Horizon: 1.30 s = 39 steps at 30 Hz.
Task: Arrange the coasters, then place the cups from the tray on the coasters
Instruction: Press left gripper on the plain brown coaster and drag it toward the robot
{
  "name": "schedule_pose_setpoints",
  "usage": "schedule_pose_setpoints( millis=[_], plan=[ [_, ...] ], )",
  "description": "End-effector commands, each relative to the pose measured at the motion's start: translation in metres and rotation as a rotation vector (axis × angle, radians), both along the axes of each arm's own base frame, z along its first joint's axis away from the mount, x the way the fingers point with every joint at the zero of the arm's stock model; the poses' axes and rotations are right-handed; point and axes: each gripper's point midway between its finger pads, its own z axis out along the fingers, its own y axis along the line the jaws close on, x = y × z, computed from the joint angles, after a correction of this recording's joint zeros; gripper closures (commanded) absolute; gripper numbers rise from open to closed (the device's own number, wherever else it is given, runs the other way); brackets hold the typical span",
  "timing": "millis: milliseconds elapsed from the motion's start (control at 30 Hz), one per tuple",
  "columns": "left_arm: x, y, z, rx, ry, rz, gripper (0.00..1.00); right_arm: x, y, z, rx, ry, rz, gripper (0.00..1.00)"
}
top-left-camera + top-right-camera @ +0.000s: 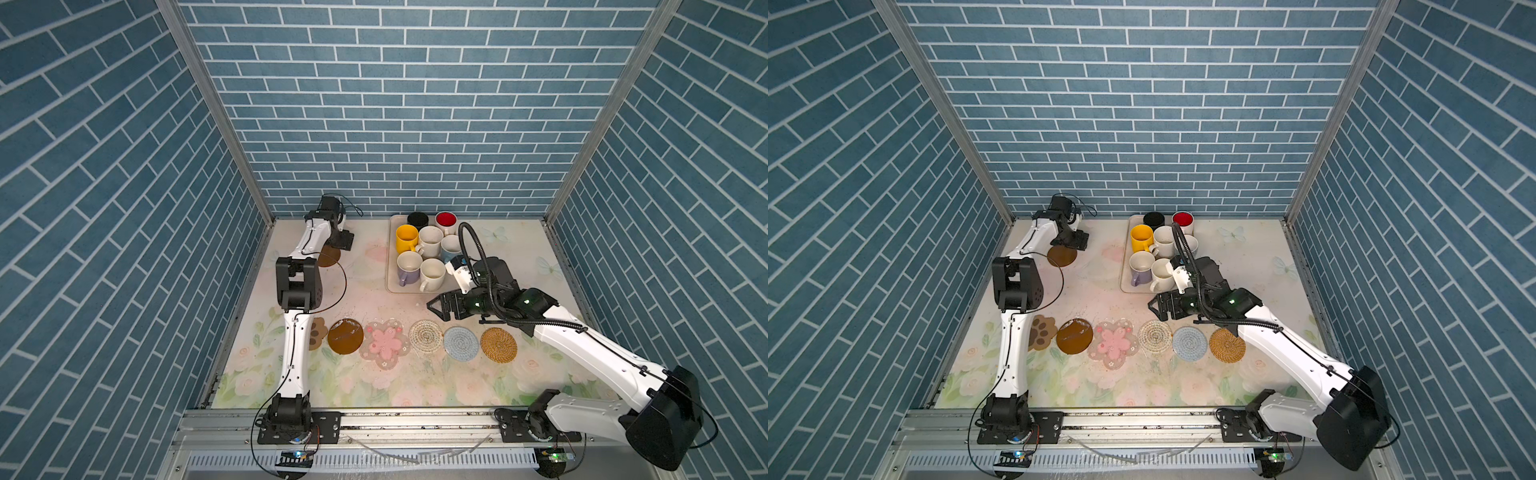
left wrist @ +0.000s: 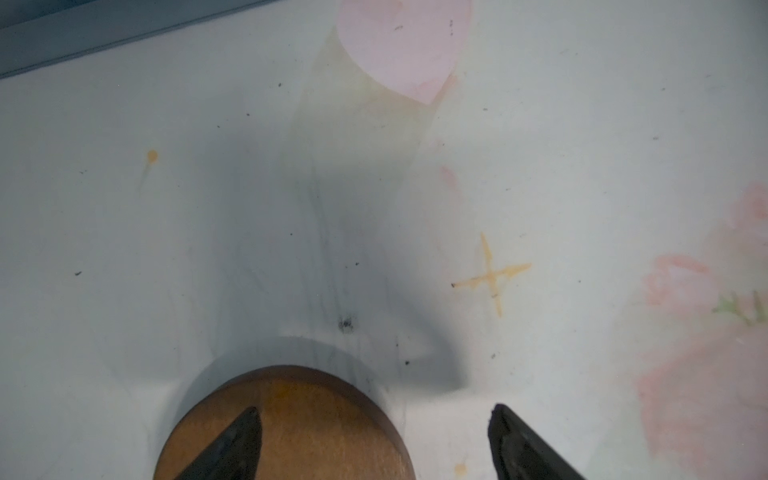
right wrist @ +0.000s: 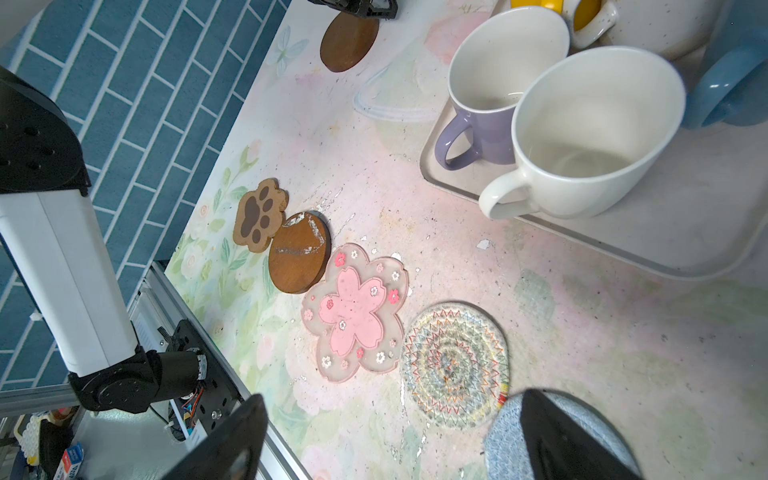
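Observation:
Six coasters lie in a row near the front: paw (image 1: pixel 318 330), brown disc (image 1: pixel 345 336), pink flower (image 1: pixel 384 343), white woven (image 1: pixel 426 336), light blue woven (image 1: pixel 461 343), tan woven (image 1: pixel 498 345). A second brown disc (image 2: pixel 307 424) lies at the far left under my open left gripper (image 2: pixel 374 411), with one finger over it and the other beside it. The tray (image 1: pixel 409 289) holds several cups, among them yellow (image 1: pixel 406 238), lavender (image 1: pixel 408 268) and cream (image 1: pixel 432 273). My right gripper (image 3: pixel 395 399) hangs open and empty in front of the tray, above the woven coasters.
Blue brick walls close in the back and both sides. A metal rail (image 1: pixel 415 419) runs along the front edge. My left forearm (image 1: pixel 296 345) covers part of the paw coaster in both top views. The right arm's black cable (image 1: pixel 478 249) arcs over the tray's right side.

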Motion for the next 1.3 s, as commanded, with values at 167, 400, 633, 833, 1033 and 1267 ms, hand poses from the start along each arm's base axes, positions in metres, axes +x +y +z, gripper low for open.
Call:
schedule_pose_setpoints(
  millis=[167,400,633,833,1033,1267],
  plan=[
    [-0.005,0.007,-0.035,-0.014,0.063,0.009,0.16,-0.005,0.000,-0.005,-0.027,0.026,-0.017,0.06],
    [-0.005,0.019,-0.036,-0.021,0.064,0.036,0.19,-0.004,0.006,-0.006,-0.038,0.028,-0.005,0.06],
    [-0.005,0.030,-0.032,-0.028,0.056,0.068,0.21,-0.006,0.008,-0.007,-0.049,0.028,0.003,0.06],
    [-0.007,0.040,-0.034,-0.012,0.063,0.120,0.21,-0.008,0.007,-0.005,-0.049,0.021,-0.001,0.06],
    [-0.015,0.042,-0.034,-0.009,0.071,0.130,0.20,-0.009,0.009,-0.007,-0.044,0.019,-0.002,0.07],
    [-0.030,0.044,-0.029,0.003,0.063,0.131,0.24,-0.011,0.013,-0.009,-0.035,0.013,0.008,0.07]
  ],
)
